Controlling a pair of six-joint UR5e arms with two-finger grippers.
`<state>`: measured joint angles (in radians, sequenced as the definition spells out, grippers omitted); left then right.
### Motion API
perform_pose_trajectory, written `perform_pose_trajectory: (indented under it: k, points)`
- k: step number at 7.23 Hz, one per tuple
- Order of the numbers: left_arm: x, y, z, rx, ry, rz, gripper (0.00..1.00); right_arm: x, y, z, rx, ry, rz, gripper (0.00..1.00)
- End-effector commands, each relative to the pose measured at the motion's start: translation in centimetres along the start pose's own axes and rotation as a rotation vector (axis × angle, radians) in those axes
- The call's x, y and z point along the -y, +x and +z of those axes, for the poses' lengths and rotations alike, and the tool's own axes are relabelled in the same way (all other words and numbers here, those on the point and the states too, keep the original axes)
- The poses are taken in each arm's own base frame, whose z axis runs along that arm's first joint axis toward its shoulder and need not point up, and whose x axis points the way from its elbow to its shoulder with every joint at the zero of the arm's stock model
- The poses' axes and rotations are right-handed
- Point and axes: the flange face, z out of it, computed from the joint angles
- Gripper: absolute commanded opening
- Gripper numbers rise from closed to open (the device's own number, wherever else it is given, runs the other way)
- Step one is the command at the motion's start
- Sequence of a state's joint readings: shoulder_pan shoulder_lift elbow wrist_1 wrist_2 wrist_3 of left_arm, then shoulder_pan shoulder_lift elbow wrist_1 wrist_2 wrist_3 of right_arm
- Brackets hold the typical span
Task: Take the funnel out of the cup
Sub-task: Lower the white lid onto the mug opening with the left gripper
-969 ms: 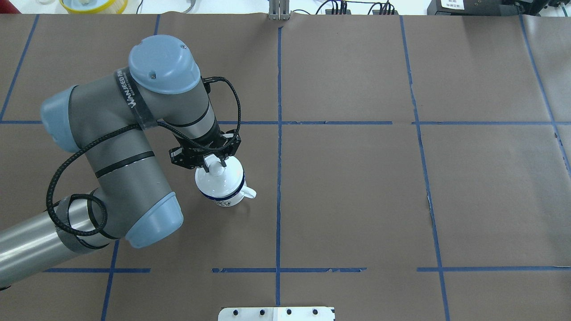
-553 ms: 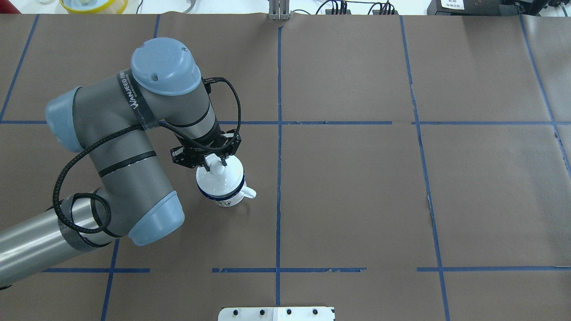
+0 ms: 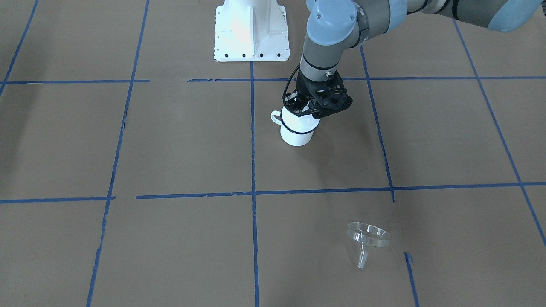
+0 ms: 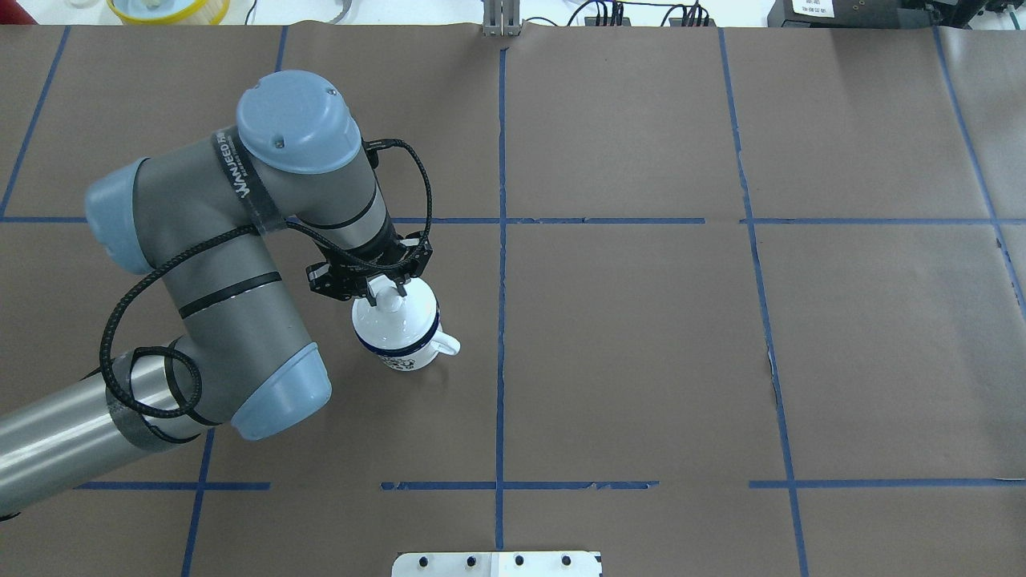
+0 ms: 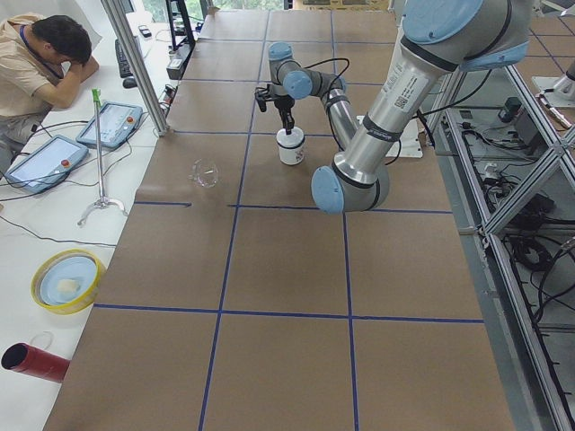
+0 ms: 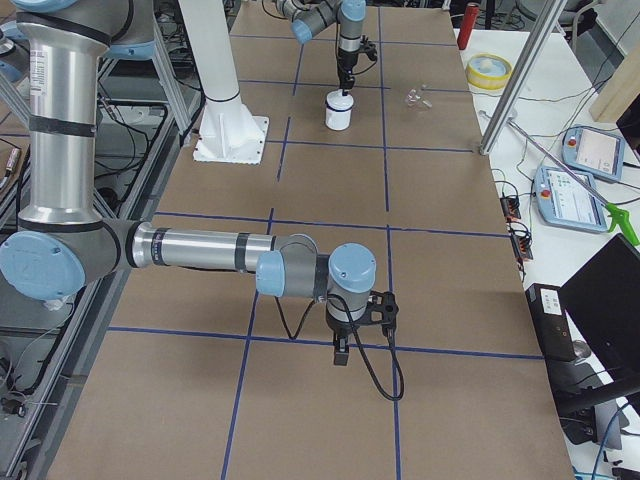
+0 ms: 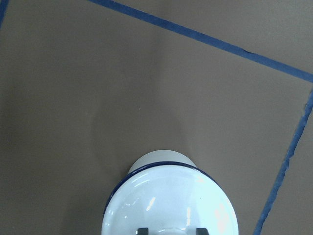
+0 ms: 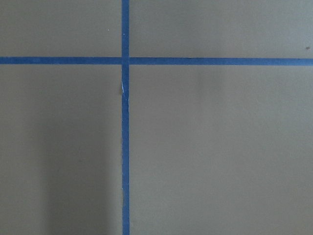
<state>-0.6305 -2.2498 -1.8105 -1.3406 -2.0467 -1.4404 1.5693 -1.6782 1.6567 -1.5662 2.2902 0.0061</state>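
Observation:
The cup (image 4: 398,346) is a white mug with a dark blue rim, standing left of the table's middle. A white domed lid (image 4: 398,316) with a knob sits on it. My left gripper (image 4: 387,298) stands above the cup with a finger on each side of the knob, shut on it. The left wrist view shows the lid (image 7: 168,203) just below the fingertips (image 7: 142,230). The clear funnel (image 3: 367,238) lies on the table, apart from the cup (image 3: 297,130) and far from the robot. My right gripper (image 6: 340,352) hangs low over bare table; it is open.
The robot's white base plate (image 3: 251,30) is at the near edge. A person sits at a side desk (image 5: 40,63) with tablets. A yellow bowl (image 5: 65,280) and a red tube (image 5: 31,361) lie on the side desk. Blue tape lines cross the brown table cover.
My left arm has shifted slightly, a little lower. The gripper stays on the lid's knob and the cup stays in place.

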Motion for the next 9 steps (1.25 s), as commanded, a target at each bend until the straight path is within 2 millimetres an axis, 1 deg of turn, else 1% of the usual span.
perform_pose_trajectory:
  k: [1,5,7,8,9]
  points:
    - [0.03,-0.15,0.16,0.002,0.007,-0.001,0.0,0.0,0.0,0.0,0.0,0.0,0.0,1.0]
    - [0.03,-0.15,0.16,0.002,0.007,-0.001,0.0,0.0,0.0,0.0,0.0,0.0,0.0,1.0]
    - [0.22,-0.78,0.67,-0.002,0.007,0.0,0.0,0.0,0.0,0.0,0.0,0.0,0.0,1.0]
    - [0.21,-0.84,0.67,-0.002,0.007,0.0,0.07,0.0,0.0,0.0,0.0,0.0,0.0,1.0]
    - [0.14,-0.83,0.54,-0.004,0.008,0.001,0.39,0.0,0.0,0.0,0.0,0.0,0.0,1.0]
